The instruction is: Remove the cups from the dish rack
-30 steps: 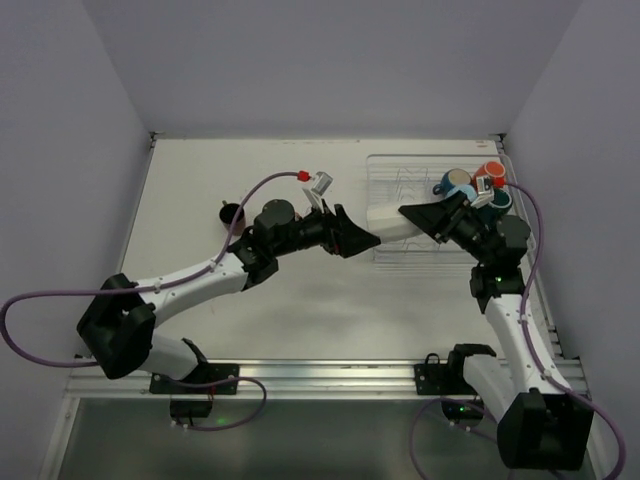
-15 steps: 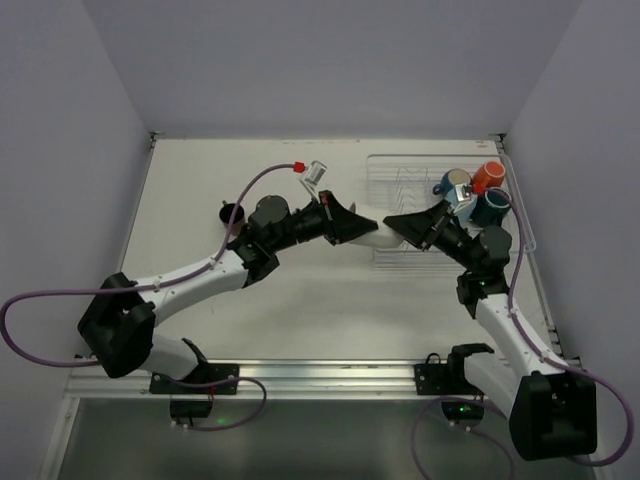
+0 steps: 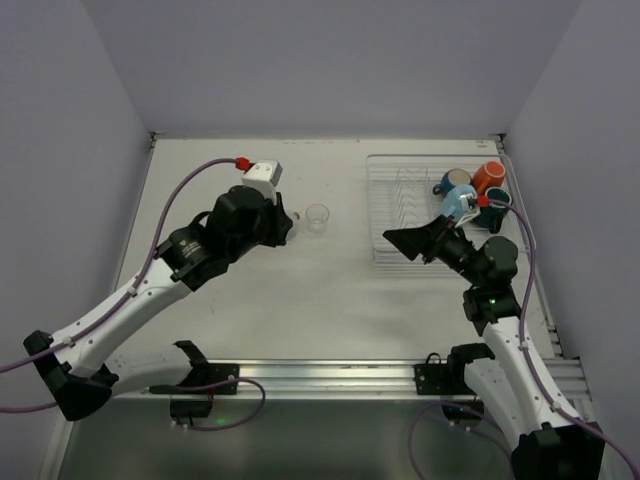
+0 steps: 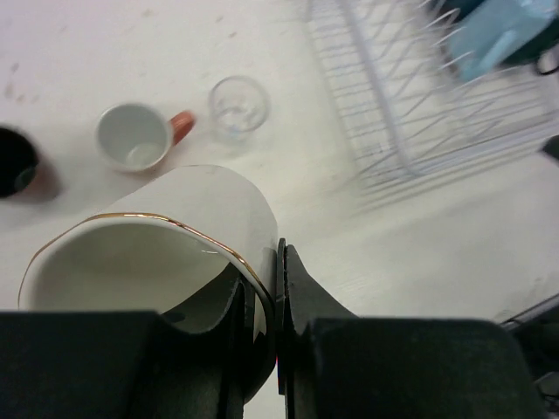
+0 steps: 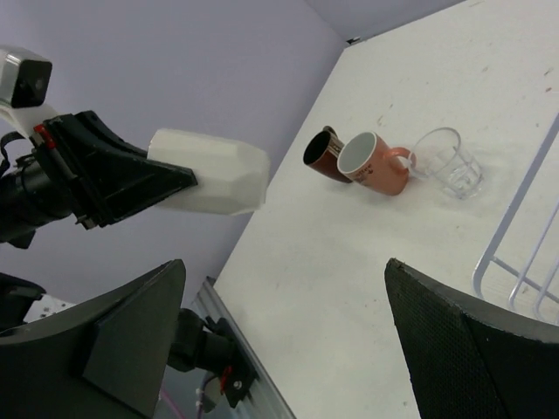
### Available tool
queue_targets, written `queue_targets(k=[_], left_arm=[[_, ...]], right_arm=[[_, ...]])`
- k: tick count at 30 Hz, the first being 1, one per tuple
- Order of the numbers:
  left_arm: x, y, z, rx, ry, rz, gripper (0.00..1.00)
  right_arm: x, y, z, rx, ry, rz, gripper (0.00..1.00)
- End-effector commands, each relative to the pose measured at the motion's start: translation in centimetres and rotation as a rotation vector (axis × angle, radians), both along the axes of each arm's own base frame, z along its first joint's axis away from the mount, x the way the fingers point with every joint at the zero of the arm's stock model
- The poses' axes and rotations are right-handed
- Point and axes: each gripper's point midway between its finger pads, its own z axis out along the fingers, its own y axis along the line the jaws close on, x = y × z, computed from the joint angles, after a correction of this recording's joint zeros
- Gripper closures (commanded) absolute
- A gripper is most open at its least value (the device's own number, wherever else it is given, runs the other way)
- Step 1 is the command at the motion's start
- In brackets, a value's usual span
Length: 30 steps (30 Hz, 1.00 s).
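Tabletop (image 3: 330,300): left gripper (image 4: 274,260) clamped on white cup (image 4: 201,205); right gripper (image 3: 398,243) wide at dish rack (image 3: 400,190) edge.

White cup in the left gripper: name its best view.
Right wrist: the white cup shows nearly whole, side-on, rim pinched by the left gripper. Left wrist shows its rim, inside and part of its outer wall, cropped. Top external barely shows it.

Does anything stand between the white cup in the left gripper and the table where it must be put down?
Nothing visible does. The left gripper holds the white cup above bare table. The salmon mug, the dark mug and the glass tumbler stand apart, not under it.
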Motion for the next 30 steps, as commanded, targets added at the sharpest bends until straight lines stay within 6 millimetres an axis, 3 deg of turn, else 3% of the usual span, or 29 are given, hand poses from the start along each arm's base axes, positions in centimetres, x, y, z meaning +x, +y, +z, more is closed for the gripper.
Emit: queue_targets(k=[1,2,5,8,14,21,25,30], left_arm=[[-1.8,7.6,-3.7,0.286,0.11,0.177,1.0],[-2.0,8.1,-5.4,0.313,0.146,0.186,1.0],[-0.9,9.9,-7.7,0.325,0.195,0.246,1.0],[1.1,12.2,-10.4,0.335,0.254,0.3,1.0],[4.8,12.9,-13.0,0.428,0.295,0.326,1.0],[6.7,12.8,-16.7,0.509,0.38,0.303,1.0],[7.1,13.2,-18.1,0.512,0.416,0.301,0.95],[7.2,13.8,-19.0,0.499,0.43,0.31,0.76]], right_arm=[[0.3,-0.6,-0.2,-0.075,-0.038,-0.042,0.02],[0.3,-0.6,-0.2,-0.077,-0.04,-0.041,0.02],[0.0,-0.4,-0.5,-0.082,-0.042,-0.019,0.02],[-0.3,-0.3,-1.0,-0.095,-0.045,-0.009,0.02],[-0.3,-0.3,-1.9,-0.108,-0.044,-0.005,0.02],[-0.3,-0.3,-2.5,-0.124,-0.039,-0.002,0.02],[-0.2,-0.3,-2.8,-0.129,-0.031,-0.004,0.02],[0.2,-0.6,-3.1,-0.148,-0.031,-0.029,0.02]])
